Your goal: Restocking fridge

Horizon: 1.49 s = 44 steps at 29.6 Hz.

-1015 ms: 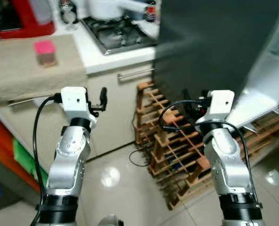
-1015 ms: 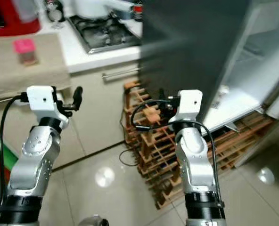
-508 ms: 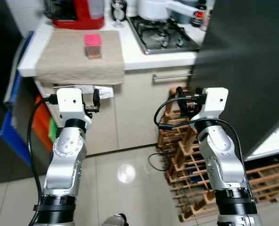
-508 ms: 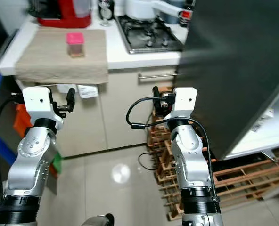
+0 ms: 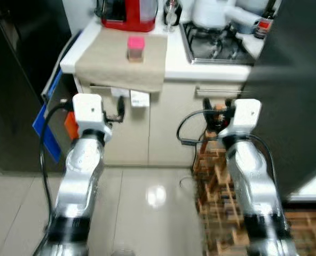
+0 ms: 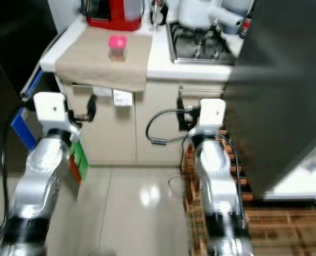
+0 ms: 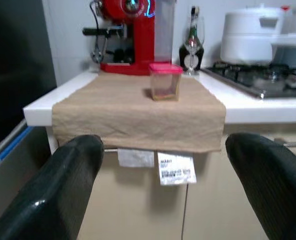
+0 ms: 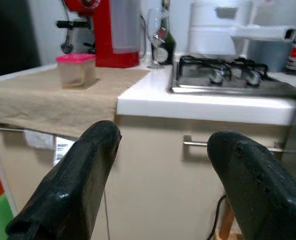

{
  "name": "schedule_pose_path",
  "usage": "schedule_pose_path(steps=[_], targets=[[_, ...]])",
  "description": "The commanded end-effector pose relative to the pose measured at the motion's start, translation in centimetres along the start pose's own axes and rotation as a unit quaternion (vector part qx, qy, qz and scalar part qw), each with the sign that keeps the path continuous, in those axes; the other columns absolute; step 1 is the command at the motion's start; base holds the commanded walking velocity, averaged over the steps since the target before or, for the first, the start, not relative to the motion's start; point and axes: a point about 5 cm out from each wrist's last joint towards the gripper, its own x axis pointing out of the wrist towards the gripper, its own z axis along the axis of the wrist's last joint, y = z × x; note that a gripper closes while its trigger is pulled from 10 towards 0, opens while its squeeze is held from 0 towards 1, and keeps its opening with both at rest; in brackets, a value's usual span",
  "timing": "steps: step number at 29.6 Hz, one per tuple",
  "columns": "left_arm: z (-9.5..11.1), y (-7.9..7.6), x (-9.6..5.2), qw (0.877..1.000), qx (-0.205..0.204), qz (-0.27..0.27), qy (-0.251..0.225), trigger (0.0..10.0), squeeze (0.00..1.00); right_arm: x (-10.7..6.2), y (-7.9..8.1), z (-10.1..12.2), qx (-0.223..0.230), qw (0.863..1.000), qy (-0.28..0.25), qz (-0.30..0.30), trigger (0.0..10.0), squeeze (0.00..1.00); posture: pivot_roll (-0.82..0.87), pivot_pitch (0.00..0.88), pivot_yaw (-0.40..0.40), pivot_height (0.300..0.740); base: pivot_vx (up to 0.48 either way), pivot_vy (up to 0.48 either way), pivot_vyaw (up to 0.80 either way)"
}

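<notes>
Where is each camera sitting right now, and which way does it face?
Left and right eye views: on the head, looking down at the counter, both silver arms raised.
Left wrist view: along the open left end effector, toward the pink-lidded container on the beige cloth.
Right wrist view: along the open right end effector, toward the gas hob.
Shared: container and red coffee machine.
</notes>
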Motion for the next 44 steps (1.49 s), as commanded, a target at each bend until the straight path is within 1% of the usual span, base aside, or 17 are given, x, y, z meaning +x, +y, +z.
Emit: schedule_pose_path(steps=[1,4,6,7,9,12,13,18,21,23,24,26,31,33,44], targets=[[0.2,-0.9,0.5,1.0,-0.006,-0.027,-0.003,10.0,1.0,-0.1,-0.6,0.7,-0.013,1.0,-0.017,-0.01,10.0,0.0,-0.05,0.0,-0.024,0.74,0.0,0.0,0.0],[0.4,-1.2,0.6,0.999,-0.011,-0.042,-0.009,10.0,1.0,-0.2,-0.8,0.8,-0.019,0.999,-0.025,-0.012,10.0,0.0,-0.05,0.0,-0.026,0.74,0.0,0.0,0.0],[0.5,-1.4,0.8,0.999,-0.004,-0.046,-0.009,10.0,1.0,-0.2,-0.7,0.9,-0.021,0.999,-0.03,-0.008,10.0,0.0,-0.05,0.0,-0.024,0.74,0.0,0.0,0.0],[0.4,-1.4,0.8,0.999,-0.006,-0.044,-0.006,10.0,0.0,-0.2,-0.7,1.0,-0.023,0.999,-0.031,-0.007,10.0,0.0,-0.05,0.0,-0.024,0.74,0.0,0.0,0.0],[0.5,-1.2,0.7,0.999,-0.017,-0.039,-0.007,10.0,0.0,-0.2,-0.5,1.0,-0.022,0.999,-0.032,-0.008,10.0,0.0,-0.05,0.0,-0.022,0.74,0.0,0.0,0.0],[0.6,-1.1,0.7,0.999,-0.022,-0.037,-0.01,10.0,0.0,-0.1,-0.5,1.0,-0.021,0.999,-0.032,-0.009,10.0,0.0,-0.05,0.0,-0.022,0.74,0.0,0.0,0.0],[1.0,-0.8,0.8,0.999,-0.023,-0.032,-0.021,10.0,0.0,-0.1,-0.3,0.9,-0.017,0.999,-0.032,-0.009,10.0,0.0,-0.04,0.0,-0.02,0.74,0.48,0.0,0.0],[1.2,-0.8,0.7,0.999,-0.014,-0.041,-0.029,10.0,0.0,0.0,-0.2,0.8,-0.016,0.999,-0.032,-0.008,10.0,0.0,-0.04,0.0,-0.021,0.74,0.48,0.0,0.0],[1.3,-1.1,0.6,0.998,-0.02,-0.053,-0.033,10.0,0.0,0.1,0.0,0.8,-0.016,0.999,-0.032,-0.005,10.0,0.0,-0.04,0.0,-0.021,0.74,0.48,0.0,0.0],[1.4,-1.7,0.5,0.996,-0.031,-0.073,-0.04,10.0,0.0,0.2,0.1,1.2,-0.014,0.999,-0.042,-0.004,10.0,0.0,-0.04,0.0,-0.022,0.74,0.48,0.0,0.0],[1.4,-1.7,0.5,0.996,-0.031,-0.073,-0.04,10.0,0.0,0.2,0.1,1.2,-0.014,0.999,-0.042,-0.004,10.0,0.0,-0.04,0.0,-0.022,0.74,0.48,0.0,0.0],[1.5,-1.7,0.5,0.996,-0.04,-0.072,-0.041,10.0,0.0,0.0,-0.6,1.4,0.006,0.999,-0.046,-0.023,10.0,0.0,-0.04,0.0,-0.021,0.74,0.48,0.0,0.0],[1.7,-1.6,0.7,0.996,-0.04,-0.073,-0.044,10.0,0.0,-0.1,-1.2,1.2,0.014,0.998,-0.044,-0.04,10.0,0.0,-0.04,0.0,-0.021,0.74,0.48,0.0,0.0],[1.7,-1.6,0.7,0.995,-0.04,-0.078,-0.044,10.0,0.0,-0.1,-1.0,1.3,0.013,0.998,-0.045,-0.038,10.0,0.0,-0.05,0.0,-0.007,0.74,0.48,0.0,0.0],[2.0,-1.5,0.8,0.995,-0.037,-0.083,-0.047,10.0,0.0,0.0,-0.6,1.2,0.011,0.998,-0.046,-0.033,10.0,0.0,-0.04,0.0,-0.003,0.74,0.48,0.0,0.0]])
